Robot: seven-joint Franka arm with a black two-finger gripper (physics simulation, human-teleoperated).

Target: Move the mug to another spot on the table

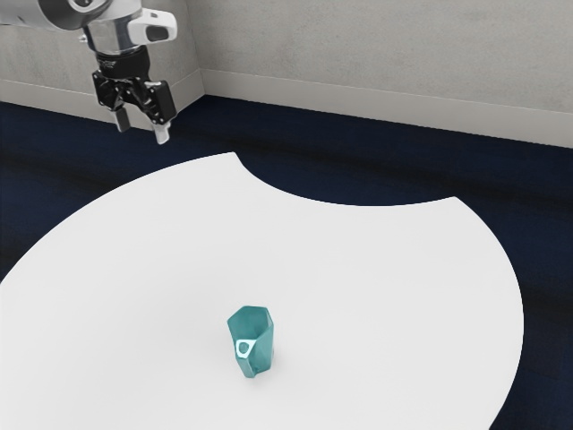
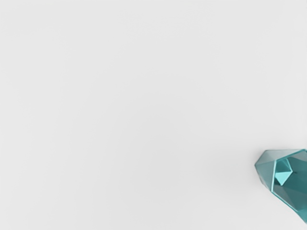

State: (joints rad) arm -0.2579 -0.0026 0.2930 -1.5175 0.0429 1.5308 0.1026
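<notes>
1. The teal mug [image 1: 250, 342] [image 2: 285, 182] stands upright in the lower centre of the exterior view, alone on the white table [image 1: 376, 269].
2. The gripper [image 1: 141, 127] hangs in the upper left, well apart from the mug, its fingers spread wide and holding nothing.
3. Dark floor [image 1: 376, 152] lies beyond the table.

The arm [image 1: 115, 25] comes in at the exterior view's upper left, its grey-and-white last section pointing straight down, high above the mug [image 1: 250, 341] and well off toward the exterior view's left of it. Below that section hangs the black gripper [image 1: 141, 128], its two fingers [image 1: 162, 133] spread apart with tips aimed downward, well apart from the mug.
</notes>
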